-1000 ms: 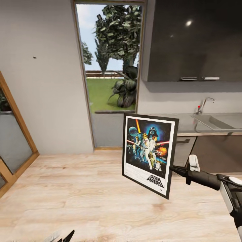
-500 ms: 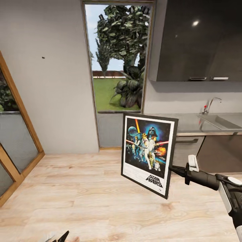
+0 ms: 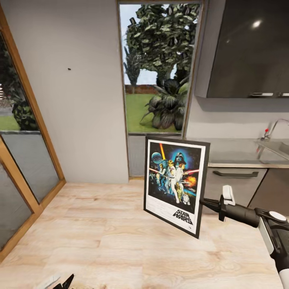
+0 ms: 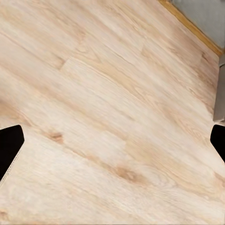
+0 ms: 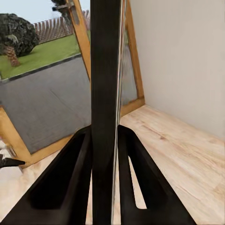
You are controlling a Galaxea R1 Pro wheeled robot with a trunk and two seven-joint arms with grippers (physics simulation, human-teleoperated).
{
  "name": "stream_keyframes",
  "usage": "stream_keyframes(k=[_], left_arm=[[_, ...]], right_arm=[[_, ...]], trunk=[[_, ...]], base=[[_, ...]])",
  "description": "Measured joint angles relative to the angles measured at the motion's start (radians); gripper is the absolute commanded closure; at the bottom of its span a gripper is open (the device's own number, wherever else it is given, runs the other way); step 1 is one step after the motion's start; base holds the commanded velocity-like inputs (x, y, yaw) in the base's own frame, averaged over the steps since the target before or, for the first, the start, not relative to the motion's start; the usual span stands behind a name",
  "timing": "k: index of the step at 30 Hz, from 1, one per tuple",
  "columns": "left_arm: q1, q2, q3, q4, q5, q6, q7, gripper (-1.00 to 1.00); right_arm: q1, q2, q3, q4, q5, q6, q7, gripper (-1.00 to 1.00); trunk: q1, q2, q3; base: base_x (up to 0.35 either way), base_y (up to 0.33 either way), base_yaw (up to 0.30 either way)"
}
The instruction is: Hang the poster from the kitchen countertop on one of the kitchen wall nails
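The left gripper [image 4: 112, 143] hung low over the wooden floor [image 3: 100, 241] with its jaws wide apart, holding nothing; the right gripper [image 3: 205, 202] was closed on the right edge of the poster [image 3: 174, 184], which it held upright in the air above the floor; behind it stood the kitchen countertop [image 3: 237, 154], and further on the wall a nail [image 3: 69, 69] beside the window [image 3: 158, 68].

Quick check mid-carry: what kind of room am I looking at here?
Most likely a home kitchen. A grey countertop with a sink tap runs along the wall, dark upper cabinets hang above it, and a tall window looks onto a garden. The floor is pale wood.
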Motion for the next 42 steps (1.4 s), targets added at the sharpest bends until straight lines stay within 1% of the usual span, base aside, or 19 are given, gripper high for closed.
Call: stream_keyframes(k=[3,7,26,42], left_arm=[[0.000,0.000,0.001,0.000,0.000,0.000,-0.001,-1.00],[0.000,0.001,0.001,0.000,0.000,0.001,-0.002,-1.00],[0.000,0.002,0.001,0.001,0.000,0.001,-0.002,-1.00],[0.000,0.002,0.001,0.001,0.000,0.001,-0.002,-1.00]], right_arm=[[0.000,0.001,0.001,0.000,0.028,0.000,-0.001,1.00],[0.000,0.001,0.001,0.000,0.040,0.000,-0.002,1.00],[0.000,0.001,-0.002,0.000,0.044,0.001,-0.001,1.00],[0.000,0.001,-0.001,0.000,0.044,0.001,-0.002,1.00]], trunk=[[0.000,0.000,0.000],[0.000,0.000,0.000],[0.000,0.000,-0.001],[0.000,0.000,-0.001]], base=[[0.184,0.127,0.280],[0.222,0.189,0.243],[0.151,0.272,0.019],[0.136,0.310,0.000]])
